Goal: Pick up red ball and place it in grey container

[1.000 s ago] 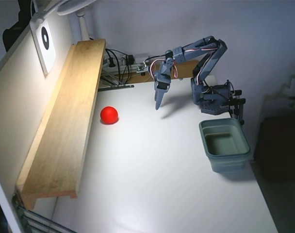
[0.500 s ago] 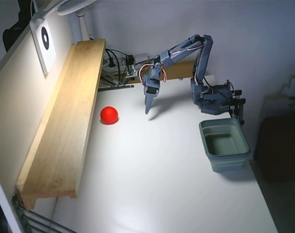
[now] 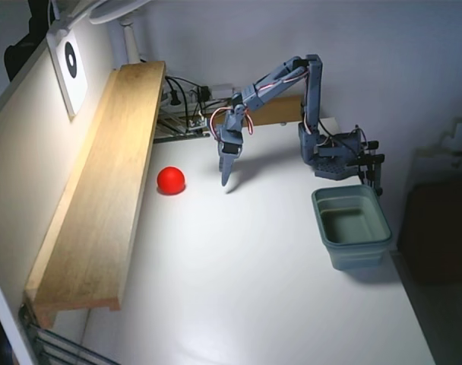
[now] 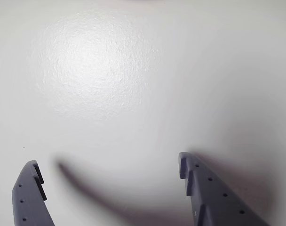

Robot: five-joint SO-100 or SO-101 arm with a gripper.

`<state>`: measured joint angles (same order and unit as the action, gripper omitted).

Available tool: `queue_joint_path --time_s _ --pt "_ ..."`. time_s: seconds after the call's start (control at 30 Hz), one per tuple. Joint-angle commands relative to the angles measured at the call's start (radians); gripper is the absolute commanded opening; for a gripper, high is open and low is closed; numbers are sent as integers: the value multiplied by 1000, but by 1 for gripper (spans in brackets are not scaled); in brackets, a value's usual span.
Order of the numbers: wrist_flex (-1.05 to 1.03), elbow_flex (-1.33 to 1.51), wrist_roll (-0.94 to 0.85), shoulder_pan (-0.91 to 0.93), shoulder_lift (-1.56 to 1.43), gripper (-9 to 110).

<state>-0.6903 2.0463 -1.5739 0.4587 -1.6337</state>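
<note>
Claw (image 3: 227, 181): it is pointing down at the white table (image 3: 254, 289) in the fixed view, with its tips hanging just above the surface. In the wrist view the claw (image 4: 105, 169) is showing two grey fingers spread wide apart, one at the lower left and one at the lower right, with only bare table lying between them. It is holding nothing.

Red ball (image 3: 171, 180): it is sitting on the table to the left of the claw in the fixed view, near it but not touching, at about the same height in the picture as the fingertips. It is not showing in the wrist view.

Grey container (image 3: 351, 226): it is standing upright on the table well to the right of the claw and lower in the fixed view, near the right edge of the table. Its inside is looking empty.

Arm (image 3: 292, 76): it is reaching from its base (image 3: 337, 156), which is standing to the right of the claw, up and over leftward, then bending down to the claw.

Wooden board (image 3: 102, 190): it is lying along the left side of the table, beyond the ball as seen from the claw.

Shadows: in the wrist view, dark shadows are falling on the table beside both fingers.
</note>
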Motion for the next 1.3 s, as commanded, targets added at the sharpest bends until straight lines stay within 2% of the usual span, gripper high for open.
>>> queue_joint_path --time_s 0.0,1.27 --pt "0 -59 3 -5 3 38" --pt "-48 -471 3 -5 367 38"
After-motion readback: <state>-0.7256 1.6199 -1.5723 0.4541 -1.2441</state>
